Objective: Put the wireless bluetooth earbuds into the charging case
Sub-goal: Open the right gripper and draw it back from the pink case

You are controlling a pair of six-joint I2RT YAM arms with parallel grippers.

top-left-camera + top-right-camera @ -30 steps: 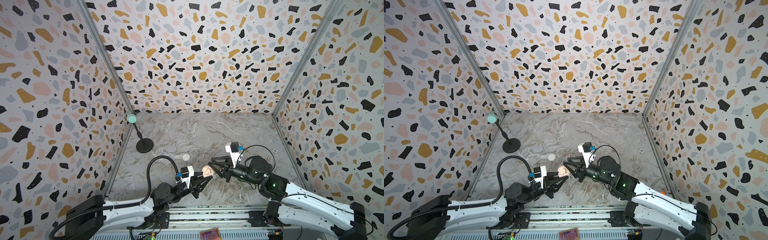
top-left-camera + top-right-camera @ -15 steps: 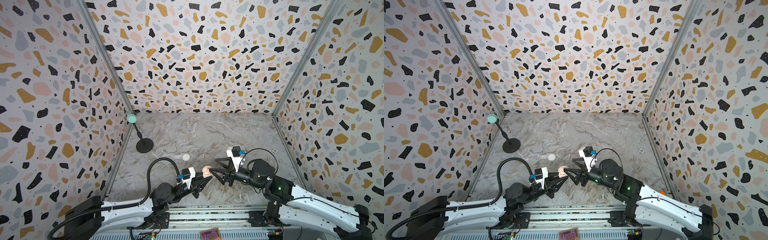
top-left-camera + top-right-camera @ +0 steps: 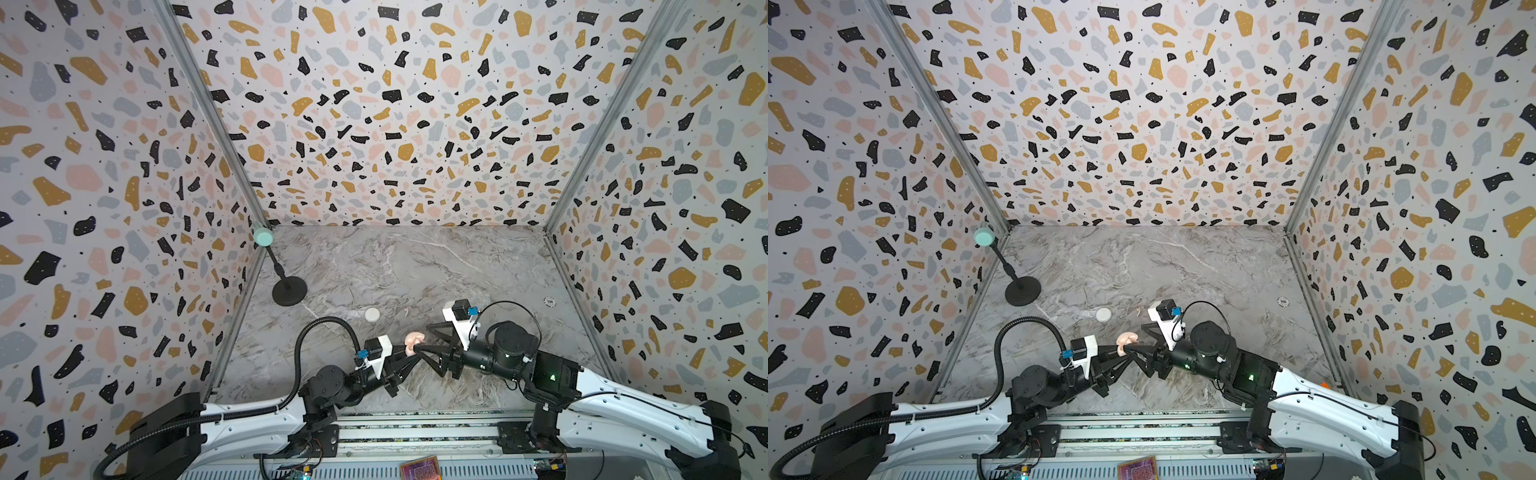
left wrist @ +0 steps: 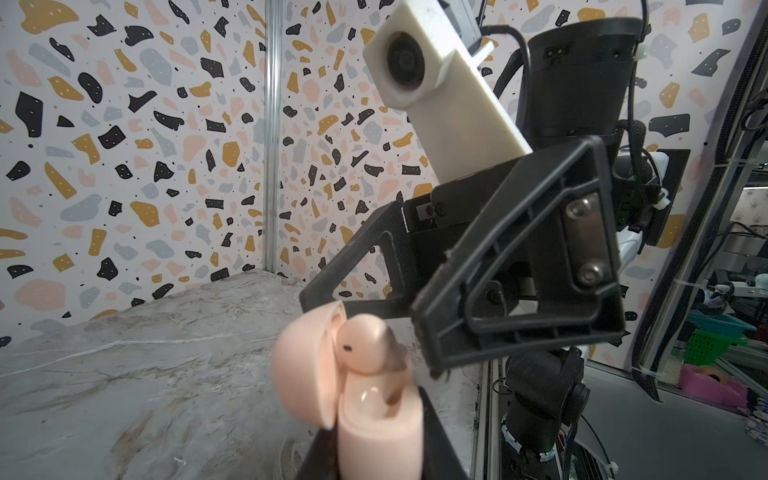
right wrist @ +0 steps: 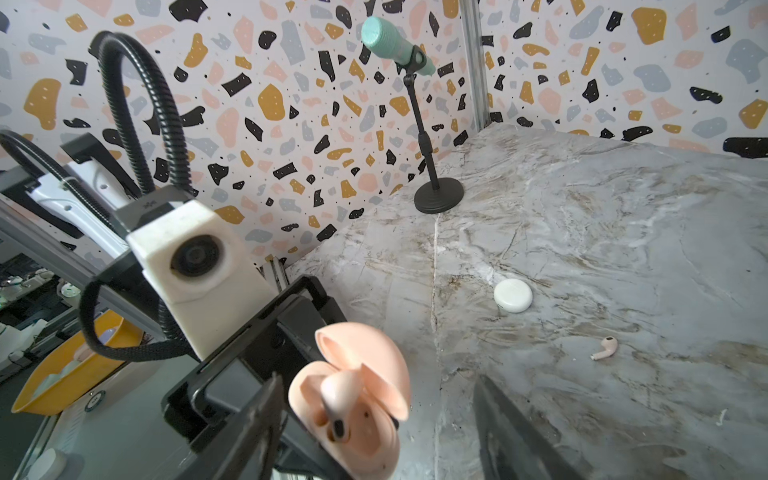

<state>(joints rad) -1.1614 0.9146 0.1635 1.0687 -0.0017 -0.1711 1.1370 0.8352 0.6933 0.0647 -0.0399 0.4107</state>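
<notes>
One marble table (image 3: 415,257) fills the floor between speckled walls. Two arms reach in from the near edge and meet at the front middle. One mic stand (image 3: 289,291) with a teal head stands by the left wall.

Two round cases show. The pink case (image 4: 374,419) is off the table with its lid swung open. It is clamped at its lower half by the left gripper (image 3: 409,356), whose jaws are closed on it. The white case (image 5: 513,295) lies shut and flat on the table, between the mic stand and the grippers and apart from both.

The right gripper (image 3: 424,338) faces the left one with its jaws spread wide, holding nothing. In the right wrist view its two fingers (image 5: 498,419) stand either side of the pink case; whether either touches it I cannot tell.

Two pink earbuds show. The seated earbud (image 4: 365,345) is in the pink case, stem down in one socket and head sticking up under the lid, with a glossy hollow beside it. The loose earbud (image 5: 604,348) lies on its side on the table, near the white case and beyond the grippers.

One small round disc (image 3: 550,301) lies on the table near the right wall.
</notes>
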